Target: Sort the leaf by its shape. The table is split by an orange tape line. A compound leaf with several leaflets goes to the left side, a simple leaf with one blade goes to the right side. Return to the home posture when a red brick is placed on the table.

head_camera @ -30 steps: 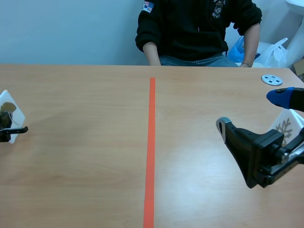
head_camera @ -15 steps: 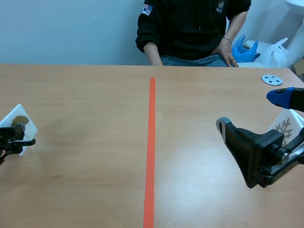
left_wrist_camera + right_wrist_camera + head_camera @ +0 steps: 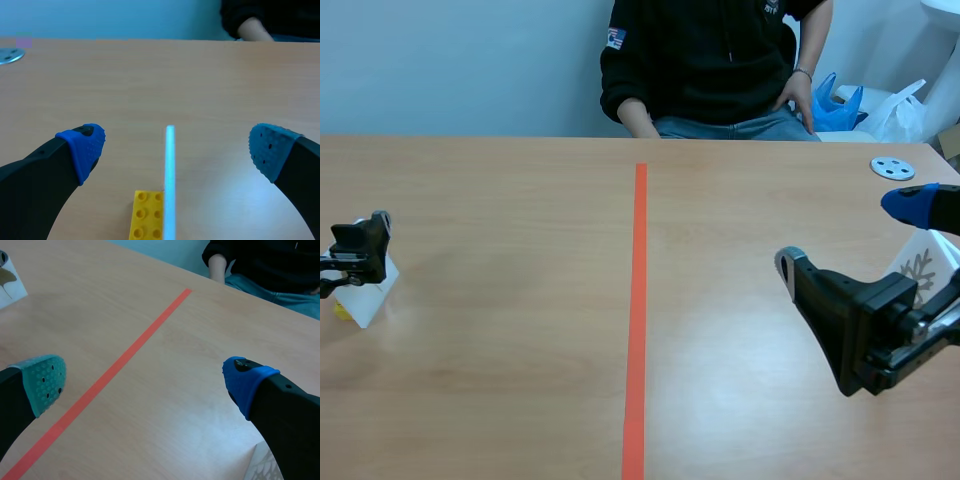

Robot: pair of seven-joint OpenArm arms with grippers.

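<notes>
Left gripper (image 3: 177, 145): well left of the orange tape line (image 3: 638, 300). Fingers spread wide, blue pads (image 3: 82, 147) far apart, nothing gripped. Between the fingers, touching neither, a white leaf card (image 3: 170, 175) stands upright, seen edge-on from the wrist. A yellow studded brick (image 3: 144, 216) sits against its foot. In the scene view the gripper hangs just over this card, which stands on the left side of the line, far from it. The right wrist view shows the card's face from across the line: a brown leaf print (image 3: 7, 275), outline too small to tell.

Right gripper (image 3: 146, 382): right of the tape line, above the table (image 3: 520, 380). Fingers wide apart, one pad grey-green (image 3: 45, 382) and one blue, holding nothing. A second white card (image 3: 923, 268) stands behind it, further right of the line, partly hidden by the gripper. It carries a grey, many-branched leaf print.

Grey disc (image 3: 893, 168) with holes lies right of the line, toward the far edge. Person (image 3: 720, 60) in a dark top sits beyond the line's far end, with a blue bag (image 3: 835, 105) beside.
</notes>
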